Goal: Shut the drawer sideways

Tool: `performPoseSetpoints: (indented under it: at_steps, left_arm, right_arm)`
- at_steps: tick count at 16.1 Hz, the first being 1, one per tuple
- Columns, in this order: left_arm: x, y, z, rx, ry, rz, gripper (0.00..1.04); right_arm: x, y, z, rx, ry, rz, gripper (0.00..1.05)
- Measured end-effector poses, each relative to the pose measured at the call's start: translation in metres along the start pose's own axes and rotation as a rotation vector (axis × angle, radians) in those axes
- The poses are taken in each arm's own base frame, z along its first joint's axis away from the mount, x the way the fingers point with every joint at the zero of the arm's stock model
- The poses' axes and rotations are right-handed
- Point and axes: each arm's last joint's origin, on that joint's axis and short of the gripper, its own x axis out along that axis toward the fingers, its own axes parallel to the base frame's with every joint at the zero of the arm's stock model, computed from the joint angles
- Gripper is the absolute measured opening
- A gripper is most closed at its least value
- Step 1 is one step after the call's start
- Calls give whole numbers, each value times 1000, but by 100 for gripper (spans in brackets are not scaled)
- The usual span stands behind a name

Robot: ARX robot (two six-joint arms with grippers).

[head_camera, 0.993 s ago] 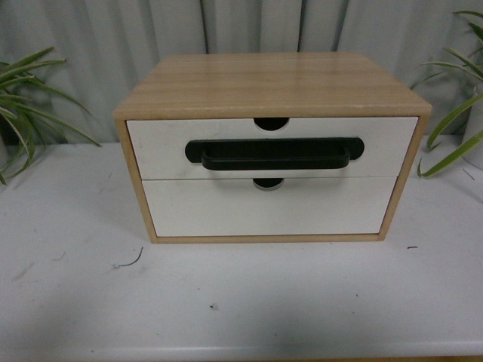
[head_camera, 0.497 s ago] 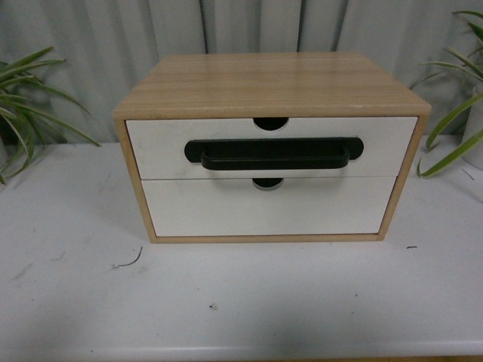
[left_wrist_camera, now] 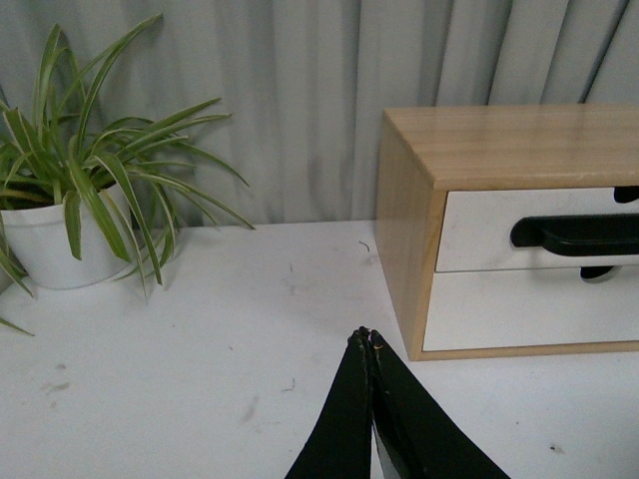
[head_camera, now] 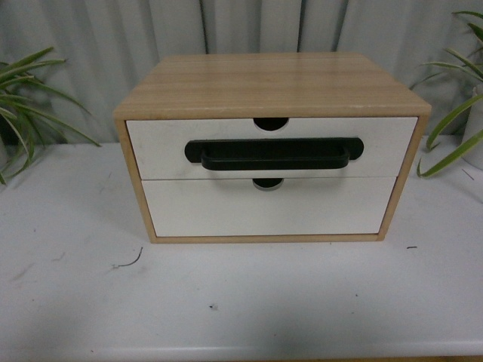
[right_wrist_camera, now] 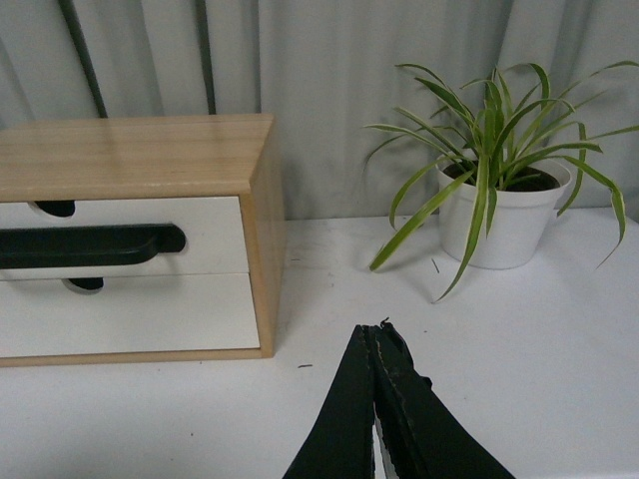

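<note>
A spider plant in a white pot [left_wrist_camera: 40,244] is standing at the far left of the white tabletop [head_camera: 241,302], its long green leaves trailing toward the light wood two-drawer cabinet [head_camera: 272,83] at centre, well apart from it. The wide drawer with the white front panel, long black bar handle and semicircular notch in its top edge [head_camera: 158,147] is sitting in the cabinet's upper slot, its front flush with the handleless white-fronted lower drawer [head_camera: 268,207]. A second spider plant in a white pot [right_wrist_camera: 499,215] is standing to the right of the cabinet, also clear of it. Grey pleated curtains [head_camera: 113,38] are hanging close behind everything.

Bare tabletop is lying open in front of the cabinet and along both its sides, marked only by a few dark specks and a thin curled scrap [head_camera: 130,263].

Neither arm is showing in the front view. The black left gripper [left_wrist_camera: 370,344] is hovering over the table off the cabinet's left front corner, fingers pressed together and holding nothing. The black right gripper [right_wrist_camera: 376,331] is hovering off the right front corner, likewise pinched closed and empty.
</note>
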Motion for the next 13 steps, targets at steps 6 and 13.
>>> performPoseSetpoints:
  at_steps: [6,13]
  left_arm:
    - [0,0,0,0,0,0,98]
    - [0,0,0,0,0,0,98]
  right_arm:
    - [0,0,0,-1,0,0,97]
    - [0,0,0,-1,0,0,98]
